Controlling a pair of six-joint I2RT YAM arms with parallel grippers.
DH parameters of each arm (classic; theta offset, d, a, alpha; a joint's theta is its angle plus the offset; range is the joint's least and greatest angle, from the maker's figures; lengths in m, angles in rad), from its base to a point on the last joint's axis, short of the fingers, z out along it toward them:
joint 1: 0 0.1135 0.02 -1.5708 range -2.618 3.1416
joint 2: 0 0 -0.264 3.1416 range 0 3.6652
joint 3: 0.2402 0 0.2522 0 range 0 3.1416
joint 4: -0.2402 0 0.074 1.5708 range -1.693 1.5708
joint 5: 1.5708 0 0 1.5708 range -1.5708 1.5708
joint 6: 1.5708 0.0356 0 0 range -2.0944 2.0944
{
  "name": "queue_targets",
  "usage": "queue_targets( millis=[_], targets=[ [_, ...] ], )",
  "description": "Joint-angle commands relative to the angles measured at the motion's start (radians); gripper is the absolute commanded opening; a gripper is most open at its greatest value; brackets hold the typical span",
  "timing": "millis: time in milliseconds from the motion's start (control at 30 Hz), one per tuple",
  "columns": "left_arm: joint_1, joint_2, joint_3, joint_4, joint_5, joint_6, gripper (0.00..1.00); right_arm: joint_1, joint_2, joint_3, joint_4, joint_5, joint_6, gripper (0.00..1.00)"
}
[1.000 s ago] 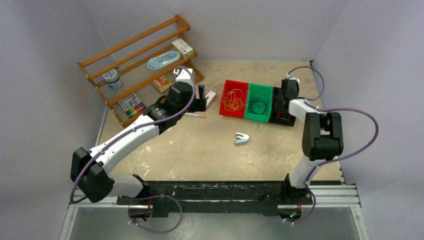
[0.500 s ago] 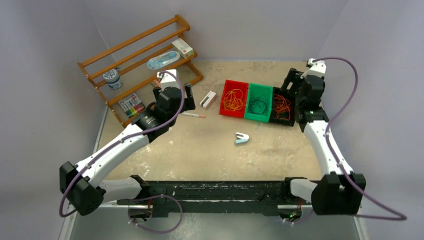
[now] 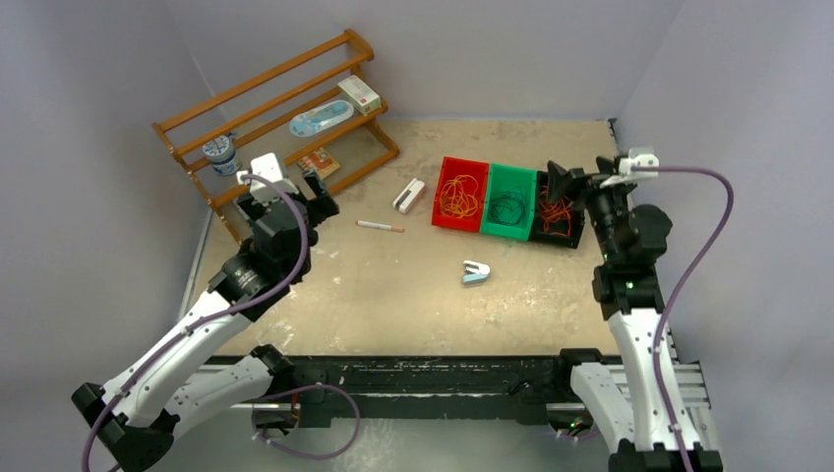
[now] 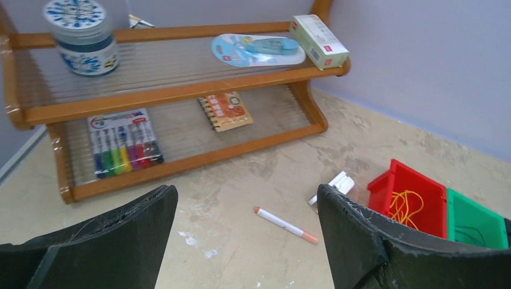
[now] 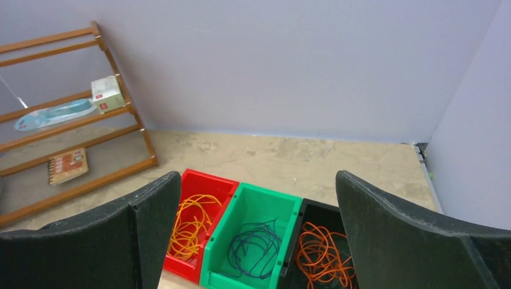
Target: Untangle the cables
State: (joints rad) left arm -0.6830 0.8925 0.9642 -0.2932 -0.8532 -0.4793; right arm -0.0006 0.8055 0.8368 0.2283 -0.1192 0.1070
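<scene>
Three bins stand side by side at the back right, each with one loose bunch of the cables. A yellow-orange bunch (image 3: 459, 197) (image 5: 191, 229) lies in the red bin (image 3: 445, 187). The green bin (image 3: 521, 187) holds a dark bunch (image 3: 508, 206) (image 5: 256, 247), and the black bin (image 3: 573, 236) a red-orange bunch (image 3: 557, 211) (image 5: 322, 256). My right gripper (image 3: 566, 181) (image 5: 258, 180) hangs above and just behind the black bin, open wide and holding nothing. My left gripper (image 3: 318, 195) (image 4: 246, 198) is open and bare in front of the wooden rack, far from the bins.
The wooden rack (image 3: 266, 128) (image 4: 181, 93) at the back left carries a jar, markers, a notebook and a small box. On the table lie a white pen (image 3: 380, 227) (image 4: 285, 224), a white block (image 3: 409, 195) and a small blue-white clip (image 3: 475, 272).
The right gripper has risen out of the black bin, drawn back toward me and opened wide. The left arm has swung left, away from the white block, to the rack's front.
</scene>
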Motion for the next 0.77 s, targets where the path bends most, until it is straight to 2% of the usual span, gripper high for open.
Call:
queue_targets(
  millis=[0, 133, 267, 567, 733],
  targets=[
    [0.002, -0.081, -0.074, 0.045, -0.121, -0.041, 0.86, -0.001, -0.105, -0.125, 0.140, -0.068, -0.006, 0.99],
    [0.002, -0.183, -0.201, 0.120, -0.127, -0.088, 0.86, -0.001, -0.190, -0.242, 0.212, -0.060, 0.005, 0.99],
    [0.002, -0.224, -0.269, 0.126, -0.139, -0.143, 0.87, -0.002, -0.255, -0.312, 0.270, -0.053, 0.013, 0.99],
    [0.002, -0.250, -0.299, 0.148, -0.094, -0.108, 0.87, -0.002, -0.242, -0.324, 0.277, -0.019, 0.014, 0.99],
    [0.002, -0.250, -0.296, 0.152, -0.142, -0.105, 0.88, -0.001, -0.241, -0.326, 0.295, 0.004, 0.031, 0.99]
  ],
)
